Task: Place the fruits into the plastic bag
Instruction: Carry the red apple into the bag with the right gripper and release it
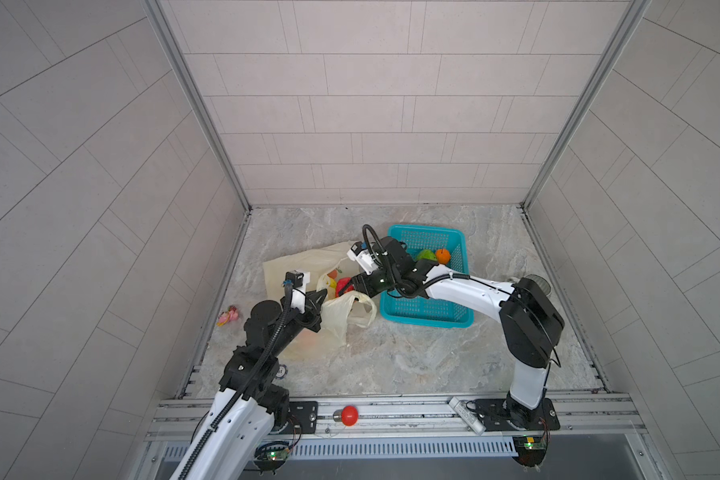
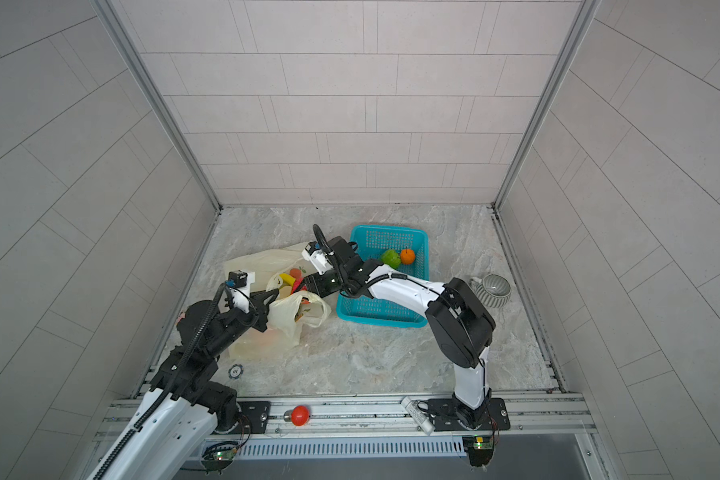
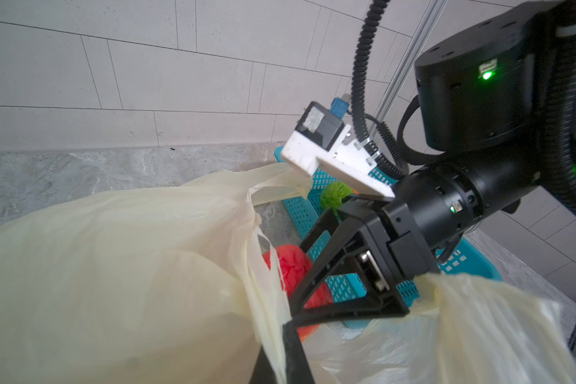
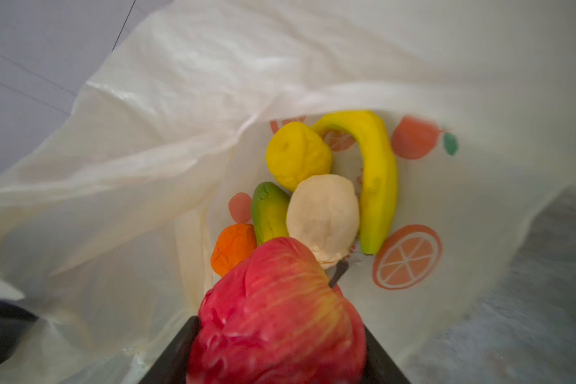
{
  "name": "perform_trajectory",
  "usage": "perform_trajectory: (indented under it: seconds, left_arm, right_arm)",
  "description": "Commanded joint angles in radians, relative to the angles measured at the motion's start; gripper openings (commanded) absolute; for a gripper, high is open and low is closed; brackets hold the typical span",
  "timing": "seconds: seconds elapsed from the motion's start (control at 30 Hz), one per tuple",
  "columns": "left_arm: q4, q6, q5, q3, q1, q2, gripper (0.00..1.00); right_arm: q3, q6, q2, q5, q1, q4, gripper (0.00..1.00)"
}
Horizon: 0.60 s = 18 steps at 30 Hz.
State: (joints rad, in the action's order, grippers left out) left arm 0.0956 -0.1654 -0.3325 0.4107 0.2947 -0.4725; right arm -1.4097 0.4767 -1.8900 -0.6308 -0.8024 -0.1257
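The left gripper [image 1: 323,297] has its jaws pinched together on a fold of the large, crinkly, translucent cream-yellow plastic bag [image 1: 292,266] near a loop handle. It lifts that side, which I judge is meant to hold the mouth gaping toward the middle of the table.

Deep in the bag lie a yellow ball fruit [image 4: 298,154], a curved yellow banana [image 4: 376,179], a beige round fruit [image 4: 323,216], a green-yellow fruit [image 4: 268,212] and an orange ball fruit [image 4: 233,252]. They are bunched together with bare film around them.

The right gripper [image 1: 350,286] reaches across the middle, clamped on a red apple-shaped toy fruit [image 4: 280,316] that sits right at the bag's opening, above the pile. Room to go in looks fair, though slack upper film sags close on one side and the left gripper is near.

Just beside the bag, the teal mesh plastic basket [image 1: 429,322] holds a green ball fruit [image 1: 427,255] and an orange round fruit [image 1: 442,256]. There is open floor around them, so two pickups appear left.
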Motion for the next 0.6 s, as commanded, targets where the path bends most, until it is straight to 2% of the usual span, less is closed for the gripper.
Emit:
perform_trajectory:
  seconds: [0.0, 0.13, 0.27, 0.43, 0.57]
  left_arm:
    - [-0.007, 0.003, -0.008, -0.003, -0.001, 0.000, 0.00]
    - [-0.011, 0.003, -0.010, -0.003, -0.002, 0.000, 0.00]
    - [-0.013, -0.001, -0.016, -0.004, -0.002, 0.000, 0.00]
    - [-0.013, 0.000, -0.012, -0.004, -0.002, -0.005, 0.00]
    - [-0.014, 0.000, -0.010, -0.004, -0.002, -0.007, 0.00]
  right_arm:
    - [-0.063, -0.039, -0.042, -0.068, -0.041, -0.027, 0.50]
    - [-0.141, -0.045, -0.118, -0.098, -0.084, -0.067, 0.51]
    - [-0.203, -0.090, -0.170, -0.129, -0.117, -0.122, 0.56]
    - [-0.209, -0.111, -0.169, -0.138, -0.123, -0.142, 0.73]
    - [-0.176, -0.132, -0.123, -0.094, -0.103, -0.152, 0.81]
